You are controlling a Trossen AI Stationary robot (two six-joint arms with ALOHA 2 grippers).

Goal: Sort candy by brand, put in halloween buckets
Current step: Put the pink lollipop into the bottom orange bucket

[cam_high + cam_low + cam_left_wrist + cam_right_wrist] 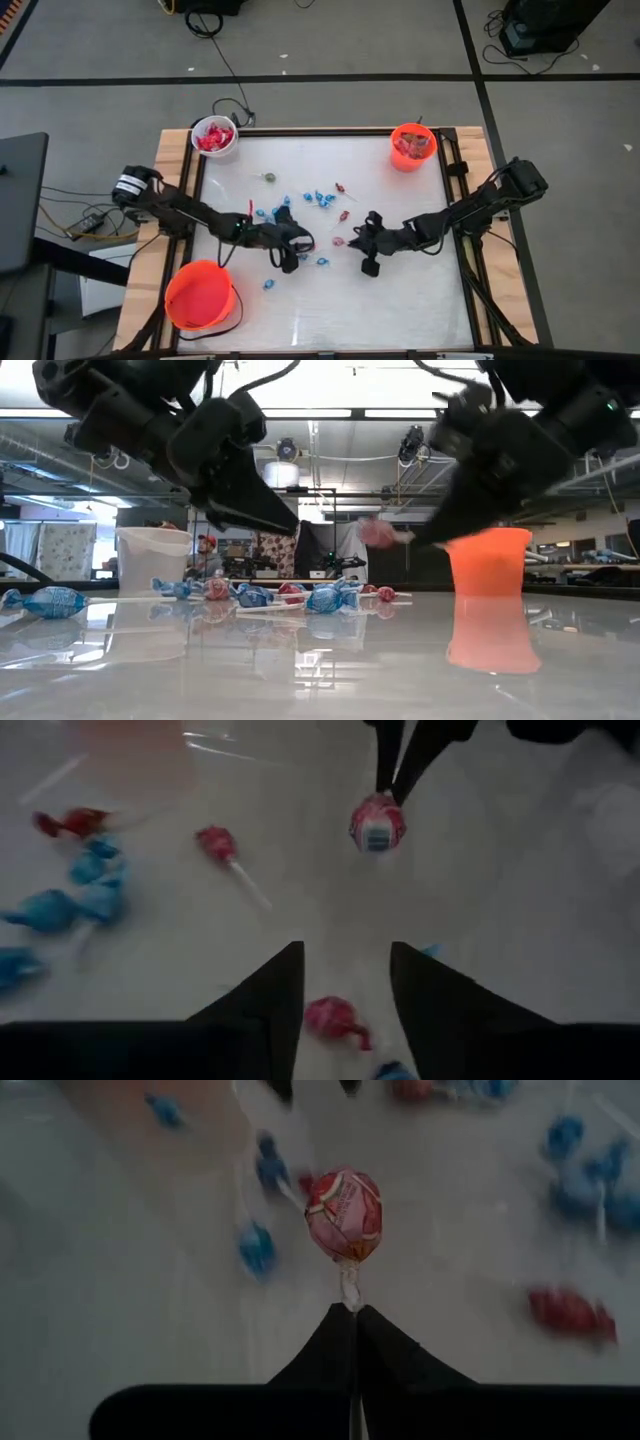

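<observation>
Three buckets ring your white counter (400,300): a white bucket (214,137) with red packets at the far left corner, a small orange bucket (412,147) at the far right corner, and a larger orange bucket (200,295) on the near left edge. Beyond the counter you see grey floor with cables, and in the low view a lit workshop room.

Your loose candy (322,199), blue-wrapped pieces and red ones on sticks, lies scattered across the middle of the counter, mostly between the two arms.

Your right tool (352,1312) has its fingers pressed together on the stick of a pink-wrapped lollipop (344,1215), held above the counter near the centre. Your left tool (345,982) reaches in from the left with its fingers apart, hanging over a red candy (335,1018) without touching it.

Both tools sit close, facing each other at mid-counter. Most of the near half and right side of the counter are bare.
</observation>
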